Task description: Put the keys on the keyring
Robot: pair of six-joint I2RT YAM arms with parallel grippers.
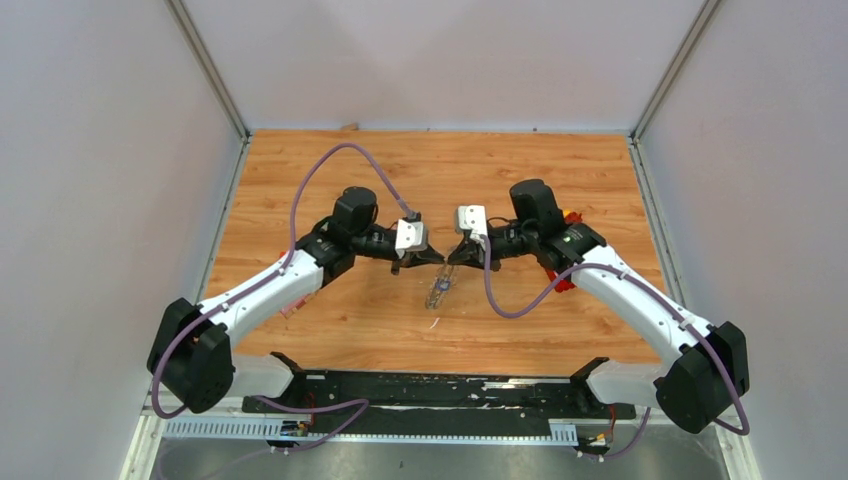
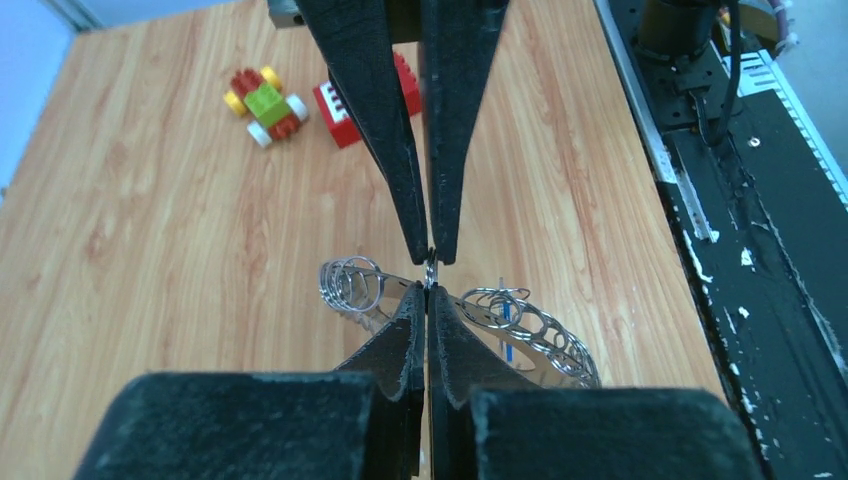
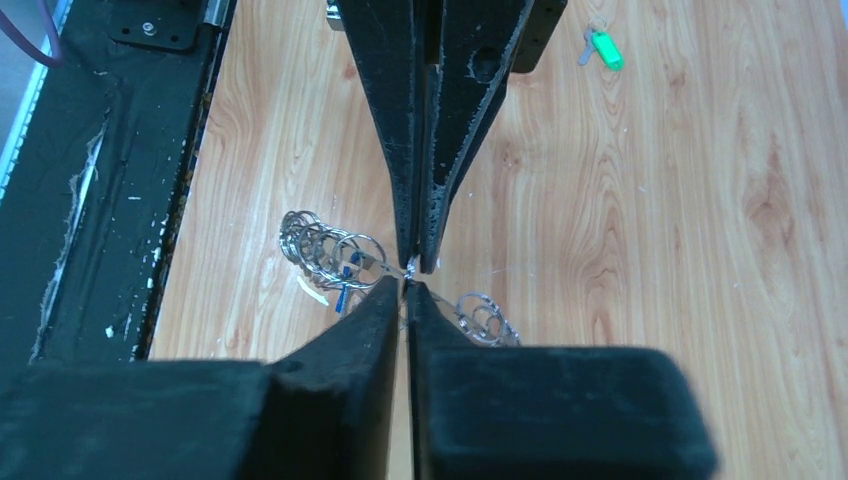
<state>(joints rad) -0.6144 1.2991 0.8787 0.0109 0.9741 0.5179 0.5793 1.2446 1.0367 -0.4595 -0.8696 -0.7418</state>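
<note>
Keyring [image 2: 520,315] is gripped by closed left end effector [image 2: 428,292] and closed right end effector [image 2: 432,255]. Green key [image 3: 605,48] is seen apart.

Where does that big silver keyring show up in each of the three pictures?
Top external: the keyring sits at centre, just below the meeting grippers.
Left wrist: the keyring is lower middle, loops spread either side of the black fingertips.
Right wrist: the keyring is centre-left, loops either side of the fingertips.
Shared landmark: the left gripper and right gripper, both shut, tip to tip on the ring.
</note>
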